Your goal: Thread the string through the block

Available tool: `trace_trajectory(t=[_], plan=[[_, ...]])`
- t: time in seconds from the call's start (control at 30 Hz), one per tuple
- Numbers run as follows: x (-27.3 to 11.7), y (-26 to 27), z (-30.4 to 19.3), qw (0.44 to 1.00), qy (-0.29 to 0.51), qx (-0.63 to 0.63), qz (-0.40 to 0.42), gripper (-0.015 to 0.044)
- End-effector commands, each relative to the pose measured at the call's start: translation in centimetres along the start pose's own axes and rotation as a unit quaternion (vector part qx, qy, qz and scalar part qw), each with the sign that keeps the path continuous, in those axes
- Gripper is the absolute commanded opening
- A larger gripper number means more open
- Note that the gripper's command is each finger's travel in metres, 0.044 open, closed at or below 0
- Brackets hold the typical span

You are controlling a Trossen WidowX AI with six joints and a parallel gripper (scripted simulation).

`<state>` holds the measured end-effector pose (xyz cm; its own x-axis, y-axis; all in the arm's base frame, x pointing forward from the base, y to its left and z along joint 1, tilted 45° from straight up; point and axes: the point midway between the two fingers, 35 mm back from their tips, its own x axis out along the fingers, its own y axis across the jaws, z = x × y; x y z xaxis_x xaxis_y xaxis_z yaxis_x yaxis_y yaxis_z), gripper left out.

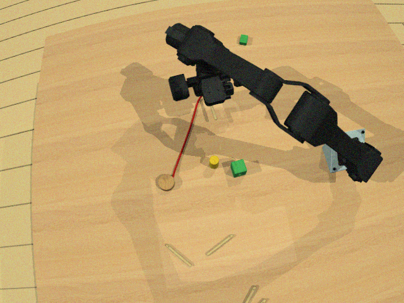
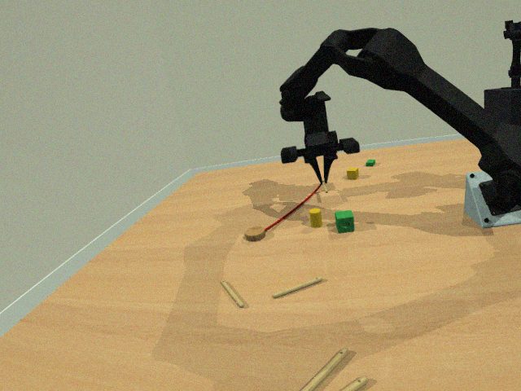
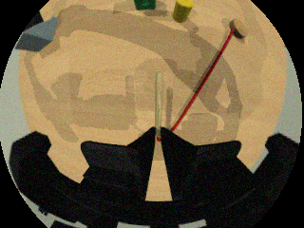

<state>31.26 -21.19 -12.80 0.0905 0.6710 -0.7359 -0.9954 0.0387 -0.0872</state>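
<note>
Gripper [image 1: 211, 103] [image 2: 323, 182] [image 3: 158, 129]: narrow, pinching the stick [image 1: 214, 112] [image 2: 326, 188] [image 3: 159, 100], beyond the button [image 1: 165, 182] [image 2: 255, 234] [image 3: 237, 28] in the exterior view.
String [image 1: 187, 137] [image 2: 294, 208] [image 3: 204, 80]: red, from the button to the fingertips (a slight bow in it).
Green block [image 1: 238, 168] [image 2: 344, 221] [image 3: 144, 4]: on the table, right of the button in the exterior view, unthreaded.
Yellow cylinder [image 1: 214, 161] [image 2: 315, 217] [image 3: 182, 10]: between button and block (upright).
Two loose sticks [image 1: 219, 244] [image 2: 297, 287]: nearer the exterior camera than the button.
</note>
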Motion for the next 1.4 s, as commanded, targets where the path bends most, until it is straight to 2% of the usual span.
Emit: trace_trajectory(t=[0.0,1.37], plan=[[0.3,0.4,0.3,1.0,-0.001,0.0,0.0,0.0],[1.3,1.4,3.9,1.0,0.0,0.001,0.0,0.0]])
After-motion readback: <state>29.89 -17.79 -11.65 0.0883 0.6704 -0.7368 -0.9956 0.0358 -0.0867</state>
